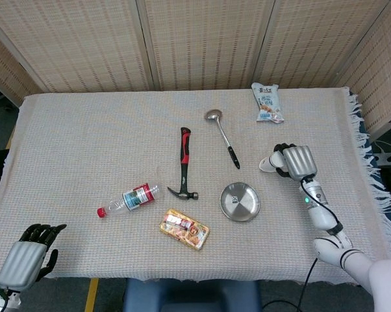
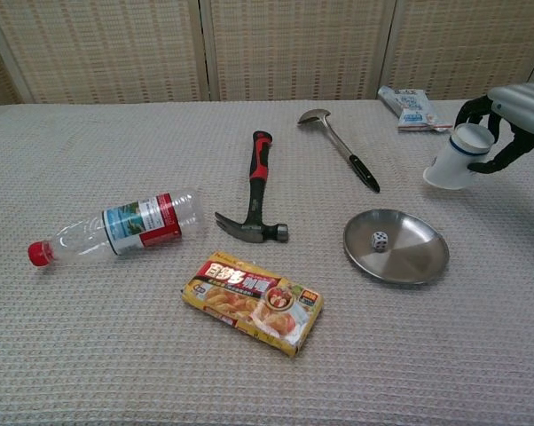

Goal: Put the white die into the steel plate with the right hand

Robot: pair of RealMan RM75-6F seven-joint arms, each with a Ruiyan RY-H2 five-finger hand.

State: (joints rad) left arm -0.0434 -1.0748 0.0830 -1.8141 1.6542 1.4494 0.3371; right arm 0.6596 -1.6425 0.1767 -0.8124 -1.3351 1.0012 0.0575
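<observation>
The small white die lies inside the round steel plate, left of its middle; the head view shows the plate in front of the table's centre. My right hand is right of and behind the plate, apart from it. It grips a white paper cup with a blue band, tilted with its base off the cloth. In the head view this hand covers most of the cup. My left hand hangs at the near left corner, holding nothing, its fingers apart.
A red-handled hammer, a steel ladle, a plastic bottle lying on its side and a curry box lie left of the plate. A snack packet sits at the far right.
</observation>
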